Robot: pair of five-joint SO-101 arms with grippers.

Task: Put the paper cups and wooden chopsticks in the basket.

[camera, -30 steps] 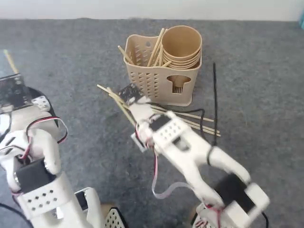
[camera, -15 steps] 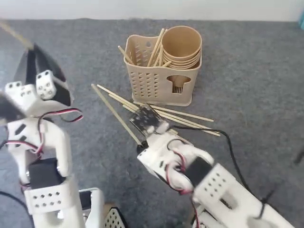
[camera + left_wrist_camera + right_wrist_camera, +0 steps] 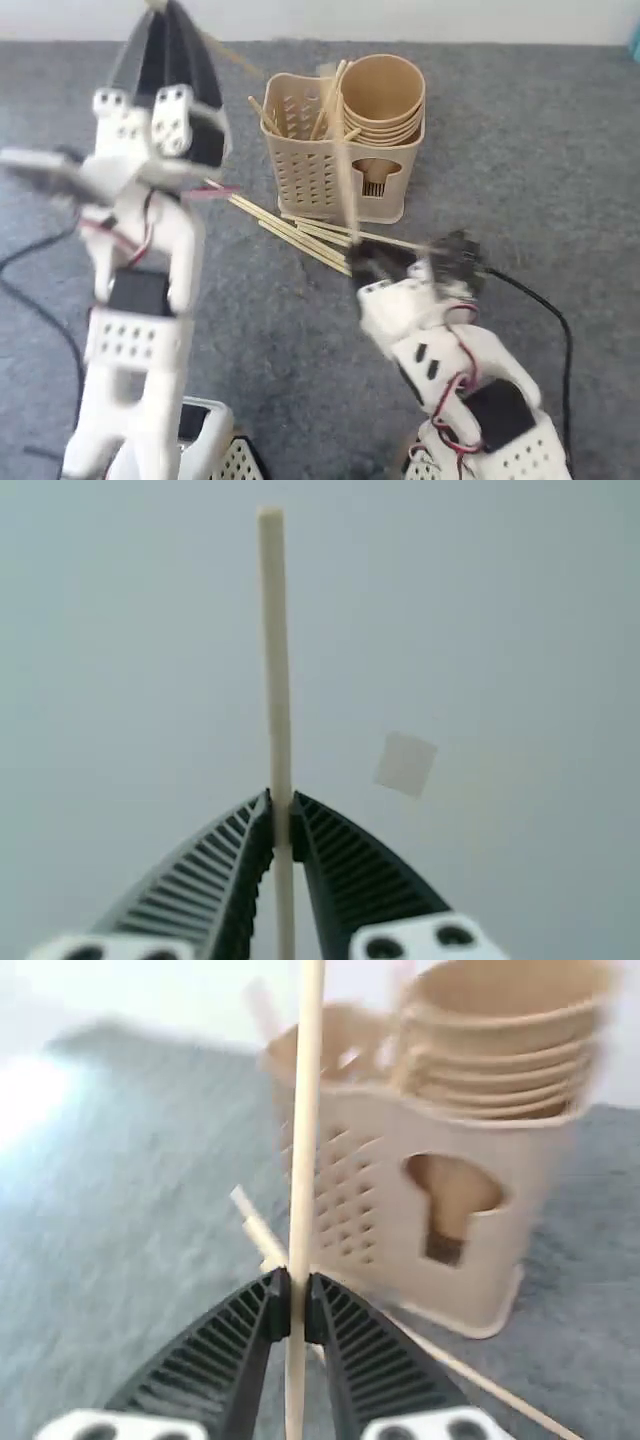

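Both arms have risen, left gripper (image 3: pixel 281 818) clamped on left chopstick (image 3: pixel 272 660), right gripper (image 3: pixel 293 1298) on right chopstick (image 3: pixel 305 1110) near the basket (image 3: pixel 305 180); drop-ins likely next.

The grey table (image 3: pixel 540 180) wears a short-pile cloth, rough and matt. The beige perforated basket (image 3: pixel 335 175) is moulded plastic, smooth with a dull sheen. Inside the basket, the stacked tan paper cups (image 3: pixel 383 95) look matt. The pale wooden chopsticks (image 3: pixel 290 230) in front of the basket are bare, unvarnished wood. The left hand (image 3: pixel 282 805) has black, ribbed, matt plastic fingers (image 3: pixel 210 870) pinching a smooth pale wooden stick (image 3: pixel 275 660). The right hand (image 3: pixel 296 1285) has like ribbed fingers (image 3: pixel 230 1340) on a second wooden stick (image 3: pixel 305 1110). The white arm shells (image 3: pixel 130 340) are smooth, faintly glossy plastic.
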